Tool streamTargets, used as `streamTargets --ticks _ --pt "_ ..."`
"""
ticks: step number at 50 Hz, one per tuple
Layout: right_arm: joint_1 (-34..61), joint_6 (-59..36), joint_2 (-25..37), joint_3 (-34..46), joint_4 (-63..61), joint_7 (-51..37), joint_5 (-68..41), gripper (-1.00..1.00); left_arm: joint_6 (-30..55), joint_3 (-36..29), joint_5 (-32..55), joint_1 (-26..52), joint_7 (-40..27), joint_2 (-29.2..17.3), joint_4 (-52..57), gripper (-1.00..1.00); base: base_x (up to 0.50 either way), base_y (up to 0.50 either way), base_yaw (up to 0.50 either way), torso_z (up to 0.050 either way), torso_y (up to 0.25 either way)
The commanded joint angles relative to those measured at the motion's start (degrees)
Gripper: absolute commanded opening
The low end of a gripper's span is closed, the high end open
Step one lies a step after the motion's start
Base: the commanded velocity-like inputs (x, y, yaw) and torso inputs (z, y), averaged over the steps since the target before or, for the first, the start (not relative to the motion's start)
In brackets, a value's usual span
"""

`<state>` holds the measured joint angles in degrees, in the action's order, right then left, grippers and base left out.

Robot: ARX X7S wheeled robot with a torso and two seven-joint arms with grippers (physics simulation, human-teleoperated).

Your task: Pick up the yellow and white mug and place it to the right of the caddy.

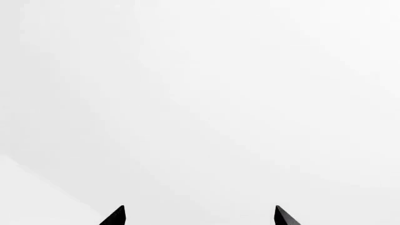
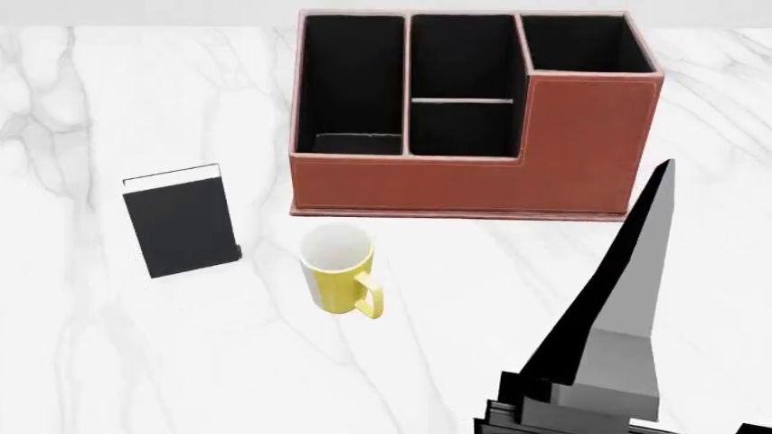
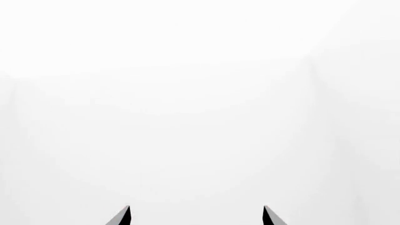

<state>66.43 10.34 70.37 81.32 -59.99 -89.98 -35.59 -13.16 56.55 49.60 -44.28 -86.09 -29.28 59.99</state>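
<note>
**Item: mug pickup, approach not yet begun**

- Mug [image 2: 335,265]: on the marble table [image 2: 72,344], just in front of the caddy [image 2: 579,136] near its left front, apart from it. It stands upright, its white mouth facing up and its handle toward the robot's right.
- Book [image 2: 181,220]: black, left of the mug, apart.
- Right gripper [image 3: 196,216]: fingertips set wide apart, nothing between them; the wrist view shows only blank white. In the head view the arm rises at lower right, well apart from the mug.
- Left gripper [image 1: 200,216]: likewise spread and empty; not seen in the head view.
- Handling note (judgement): bring the right gripper over the mug, fingers straddling the body or rim, not the handle. Close only once centred; a glancing touch could tip it. Ground right of the caddy lies partly behind the arm.
</note>
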Motion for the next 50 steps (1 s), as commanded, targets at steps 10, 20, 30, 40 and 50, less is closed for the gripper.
streamTargets --ticks 10,20,30,40,50 --pt "-2.9 0.7 0.2 -2.8 0.0 0.0 -0.1 1.0 -2.5 4.0 -0.2 -0.7 2.3 9.3 0.0 1.0 0.08 0.0 0.0 0.0 0.0" --pt "-4.4 -0.1 0.4 -4.7 0.0 0.0 0.0 1.0 -2.4 3.3 -0.8 -0.7 1.8 8.6 0.0 1.0 0.38 -0.03 0.0 0.0 0.0" --pt "-3.3 -0.1 0.1 -2.6 0.0 0.0 1.5 1.0 -2.2 2.9 -0.9 -0.7 1.3 7.7 0.0 1.0 0.14 0.0 0.0 0.0 0.0" --pt "-4.8 3.7 0.3 -3.3 0.0 0.0 2.0 1.0 -2.2 2.4 -1.4 -0.7 0.7 7.2 0.0 1.0 0.0 -0.11 0.0 0.0 0.0" --pt "-3.9 4.7 0.4 -1.9 0.0 0.0 2.4 1.0 -2.4 2.8 -1.2 -0.7 1.0 7.8 0.0 1.0 -0.01 -0.22 0.0 0.0 0.0"
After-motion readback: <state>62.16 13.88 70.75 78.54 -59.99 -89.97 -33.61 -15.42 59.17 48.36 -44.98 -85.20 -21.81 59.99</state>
